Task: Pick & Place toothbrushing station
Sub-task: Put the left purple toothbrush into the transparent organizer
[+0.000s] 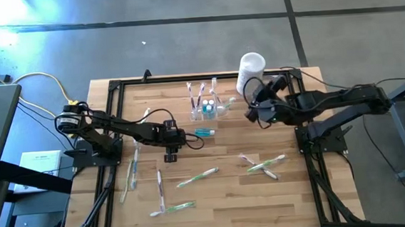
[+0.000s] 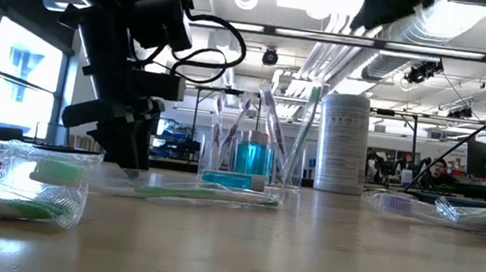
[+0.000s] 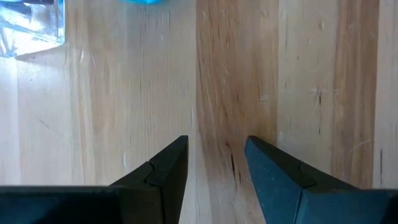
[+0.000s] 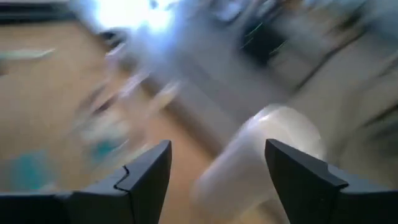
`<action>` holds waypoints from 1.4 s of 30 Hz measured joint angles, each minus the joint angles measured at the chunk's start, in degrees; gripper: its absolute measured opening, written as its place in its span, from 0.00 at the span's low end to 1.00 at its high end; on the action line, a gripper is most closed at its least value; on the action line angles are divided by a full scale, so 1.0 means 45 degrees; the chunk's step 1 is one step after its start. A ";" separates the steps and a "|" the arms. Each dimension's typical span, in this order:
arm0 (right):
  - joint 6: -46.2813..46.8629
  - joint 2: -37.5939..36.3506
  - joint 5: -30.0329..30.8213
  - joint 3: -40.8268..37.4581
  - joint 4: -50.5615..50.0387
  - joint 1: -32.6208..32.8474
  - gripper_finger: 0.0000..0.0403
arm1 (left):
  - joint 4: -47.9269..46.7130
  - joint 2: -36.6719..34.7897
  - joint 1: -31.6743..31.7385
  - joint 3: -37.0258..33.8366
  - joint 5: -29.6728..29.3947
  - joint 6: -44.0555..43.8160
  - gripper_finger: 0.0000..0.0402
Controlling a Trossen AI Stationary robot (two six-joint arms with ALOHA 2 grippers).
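Wooden slats of the table (image 1: 223,198) carried a scatter of wrapped toothbrushes (image 1: 198,177), while the clear toothbrushing station (image 1: 210,107) stood near the far edge, upright, with brushes and something blue inside, just beside the white container (image 1: 250,70). The left gripper (image 1: 174,155) sat low over bare wood in front of the station, its fingers (image 3: 163,175) parted with nothing between them. The right gripper (image 1: 254,110) hung above the table to the right of the station, its fingers (image 4: 146,171) spread wide and empty. The main risk seemed to be that right gripper: moving in toward the station it could clip the container beside it and knock it over, or tip the light plastic holder and spill its brushes. A sweep by the left gripper could also drag the blue tube (image 1: 204,132) lying near it. The right wrist view was smeared, so how near the gripper was to the container could not be judged. The station's compartments were hard to separate through the clear plastic, and the low view cut off the right gripper at the top.
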 joint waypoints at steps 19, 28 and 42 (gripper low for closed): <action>0.1696 -0.0053 -0.5782 -0.5740 0.5169 0.1171 0.62 | -0.5812 -0.1516 -0.0609 0.1487 0.0009 -0.1115 0.40; 0.0535 -0.0061 -0.5825 -0.6376 0.6953 0.1190 0.62 | -0.8626 -0.1984 -0.0633 0.1836 0.2952 -0.4857 0.40; -0.0179 -0.0061 -0.5828 -0.6373 0.7497 0.1185 0.62 | -0.6968 -0.1987 -0.4292 0.1841 0.3894 -0.1173 0.40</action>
